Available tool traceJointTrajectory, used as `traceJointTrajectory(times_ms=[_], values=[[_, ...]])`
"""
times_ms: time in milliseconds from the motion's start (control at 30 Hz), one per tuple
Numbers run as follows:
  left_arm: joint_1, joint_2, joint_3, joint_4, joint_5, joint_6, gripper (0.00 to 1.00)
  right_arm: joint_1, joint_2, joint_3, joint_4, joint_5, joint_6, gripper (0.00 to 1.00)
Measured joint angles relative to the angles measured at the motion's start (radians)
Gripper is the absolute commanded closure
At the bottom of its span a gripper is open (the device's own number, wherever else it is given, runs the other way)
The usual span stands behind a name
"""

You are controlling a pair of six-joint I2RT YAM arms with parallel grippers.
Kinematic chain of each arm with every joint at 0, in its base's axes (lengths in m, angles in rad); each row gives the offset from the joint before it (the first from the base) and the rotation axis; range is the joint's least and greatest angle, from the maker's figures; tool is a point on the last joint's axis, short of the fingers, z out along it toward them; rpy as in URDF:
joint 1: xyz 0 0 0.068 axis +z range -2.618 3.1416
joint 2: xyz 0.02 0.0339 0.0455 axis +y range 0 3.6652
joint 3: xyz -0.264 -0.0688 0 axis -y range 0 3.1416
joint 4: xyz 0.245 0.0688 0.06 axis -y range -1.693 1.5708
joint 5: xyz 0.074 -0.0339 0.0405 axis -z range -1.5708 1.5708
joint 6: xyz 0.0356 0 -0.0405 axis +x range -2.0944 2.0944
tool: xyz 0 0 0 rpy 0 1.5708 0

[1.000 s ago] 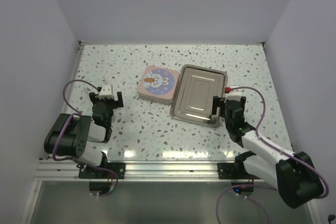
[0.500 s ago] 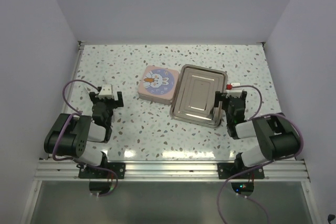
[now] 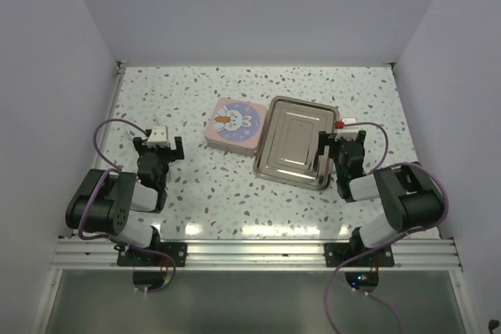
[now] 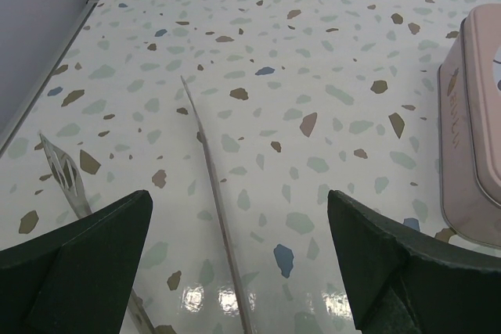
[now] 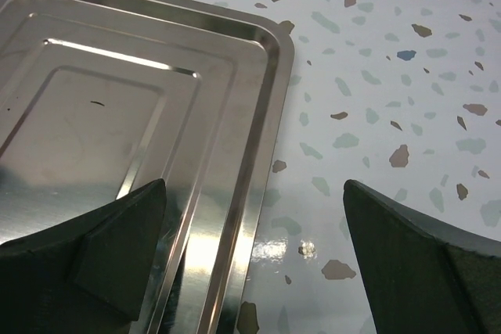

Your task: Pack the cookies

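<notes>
Two rounded rectangles on speckled terrazzo (image 3: pixel 203 193): pink tin (image 3: pixel 233 124), polished steel tray (image 3: pixel 296 140).

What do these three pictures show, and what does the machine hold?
This is a two-armed robot fixed at the near edge of a speckled table. One picture looks down from above. The other two come from a camera on each wrist, so the dark shapes below are that arm's own fingers. On the table lie a pink tin with a rabbit picture and a metal tray. The left gripper and the right gripper are open and hold nothing. No cookies are visible.
</notes>
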State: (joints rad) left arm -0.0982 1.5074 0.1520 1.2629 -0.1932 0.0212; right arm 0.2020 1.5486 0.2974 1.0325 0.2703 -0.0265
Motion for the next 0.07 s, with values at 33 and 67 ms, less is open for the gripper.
traceJointTrajectory(times_ms=[33,67], values=[[0.0,0.0,0.0,0.0,0.0,0.0,0.0,0.0,0.0,0.0,0.0,0.0,0.0,0.01],[0.0,0.0,0.0,0.0,0.0,0.0,0.0,0.0,0.0,0.0,0.0,0.0,0.0,0.01]])
